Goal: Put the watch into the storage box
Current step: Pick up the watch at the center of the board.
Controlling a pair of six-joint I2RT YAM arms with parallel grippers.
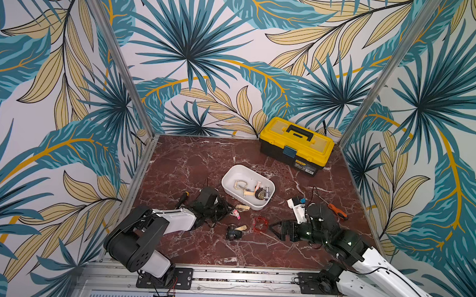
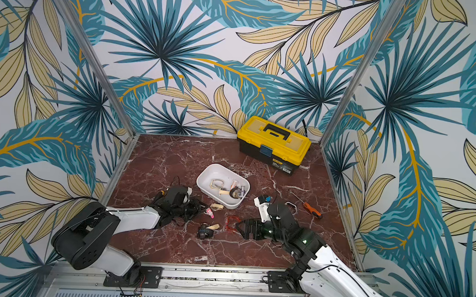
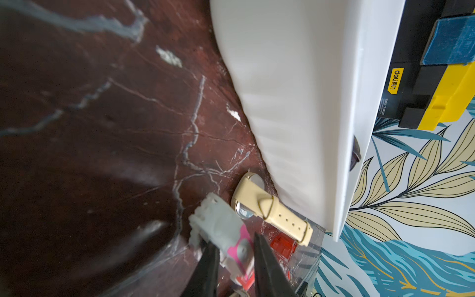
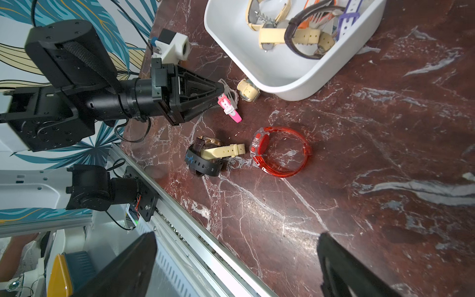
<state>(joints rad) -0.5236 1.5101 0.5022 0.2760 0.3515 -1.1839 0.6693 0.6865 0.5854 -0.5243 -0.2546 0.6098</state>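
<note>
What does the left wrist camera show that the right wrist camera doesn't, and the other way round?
Left wrist only: the yellow-and-black toolbox beyond the storage box, which shows just its outer wall.

Right wrist only: the box's interior with its heap of watches, the black watch tangled with a beige strap, and the open, empty right pincer.

Both: the pink-and-white watch, straddled by the left pincer. Also the beige watch beside the box, the red watch and the marble tabletop.

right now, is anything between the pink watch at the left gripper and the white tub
Yes. A cream watch lies on the marble tabletop beside the near wall of the storage tub, right between the pink-and-white watch and the tub. It is low, so a lift over the rim would probably clear it.
</note>
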